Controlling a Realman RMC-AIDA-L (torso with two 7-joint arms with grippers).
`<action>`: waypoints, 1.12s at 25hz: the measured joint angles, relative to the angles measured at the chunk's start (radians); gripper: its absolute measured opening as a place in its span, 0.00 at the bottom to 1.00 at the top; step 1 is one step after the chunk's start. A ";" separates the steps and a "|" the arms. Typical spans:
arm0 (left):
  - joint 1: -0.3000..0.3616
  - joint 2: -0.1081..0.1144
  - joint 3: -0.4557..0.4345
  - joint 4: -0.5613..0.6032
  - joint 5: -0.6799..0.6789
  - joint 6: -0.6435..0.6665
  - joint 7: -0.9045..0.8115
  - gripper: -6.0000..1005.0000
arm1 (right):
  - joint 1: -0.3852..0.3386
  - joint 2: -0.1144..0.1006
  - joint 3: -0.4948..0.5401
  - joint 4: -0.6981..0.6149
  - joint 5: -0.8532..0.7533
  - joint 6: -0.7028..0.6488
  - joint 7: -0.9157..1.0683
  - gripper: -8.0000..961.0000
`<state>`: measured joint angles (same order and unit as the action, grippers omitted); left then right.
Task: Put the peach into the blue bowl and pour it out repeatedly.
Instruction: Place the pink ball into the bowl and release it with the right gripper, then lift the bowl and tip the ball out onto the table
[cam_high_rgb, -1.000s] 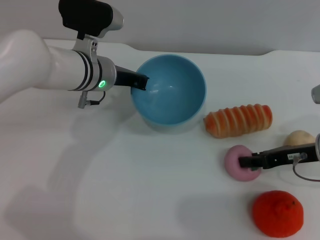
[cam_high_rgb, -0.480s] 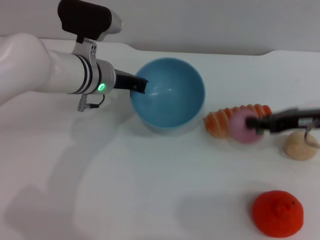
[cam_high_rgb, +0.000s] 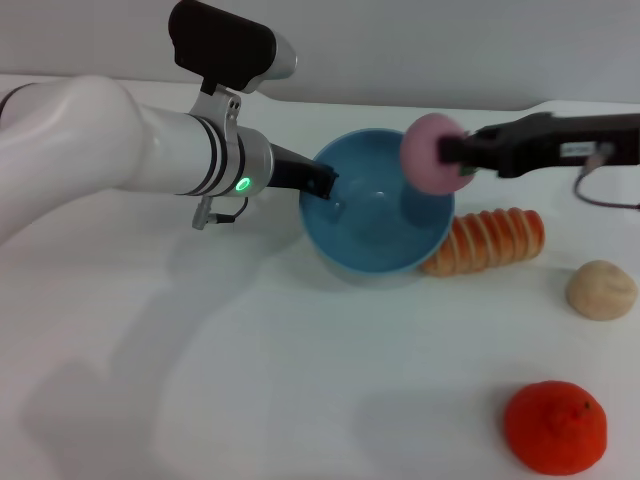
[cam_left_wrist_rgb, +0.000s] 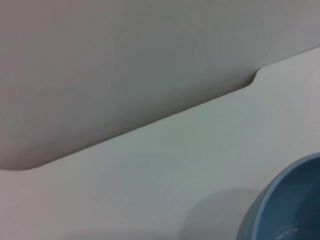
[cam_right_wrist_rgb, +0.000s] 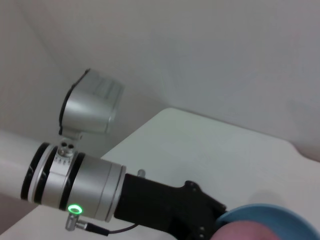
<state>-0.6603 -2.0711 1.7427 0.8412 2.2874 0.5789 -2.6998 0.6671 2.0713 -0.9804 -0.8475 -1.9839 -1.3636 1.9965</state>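
Observation:
The light-blue bowl (cam_high_rgb: 380, 215) sits on the white table at mid-back. My left gripper (cam_high_rgb: 322, 186) is shut on the bowl's left rim. My right gripper (cam_high_rgb: 450, 150) is shut on the pink-mauve peach (cam_high_rgb: 432, 152) and holds it in the air over the bowl's right rim. In the right wrist view the peach (cam_right_wrist_rgb: 245, 234) shows at the frame's edge with the bowl's rim (cam_right_wrist_rgb: 280, 212) and the left arm behind it. The left wrist view shows only a part of the bowl (cam_left_wrist_rgb: 287, 205) and the table.
An orange ridged bread-like piece (cam_high_rgb: 487, 240) lies right of the bowl, touching it. A beige round lump (cam_high_rgb: 601, 290) lies further right. A bumpy orange-red fruit (cam_high_rgb: 555, 427) sits at the front right. A grey wall stands behind the table's far edge.
My right gripper has lifted the peach from the table at the right and carried it up and left over the bowl. My left gripper and the bowl have shifted to the right.

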 joint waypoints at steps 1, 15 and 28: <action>-0.002 0.000 0.004 0.000 -0.003 -0.003 0.000 0.00 | 0.000 0.000 0.000 0.000 0.000 0.000 0.000 0.08; -0.002 0.000 0.014 -0.002 -0.010 -0.029 0.000 0.00 | -0.044 -0.002 0.052 0.060 0.013 0.126 -0.068 0.45; -0.013 0.006 0.100 0.101 0.063 -0.197 0.052 0.00 | -0.398 -0.008 0.413 0.235 0.384 0.167 -0.432 0.59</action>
<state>-0.6732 -2.0653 1.8428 0.9421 2.3507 0.3815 -2.6480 0.2688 2.0637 -0.5678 -0.6129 -1.6000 -1.1965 1.5641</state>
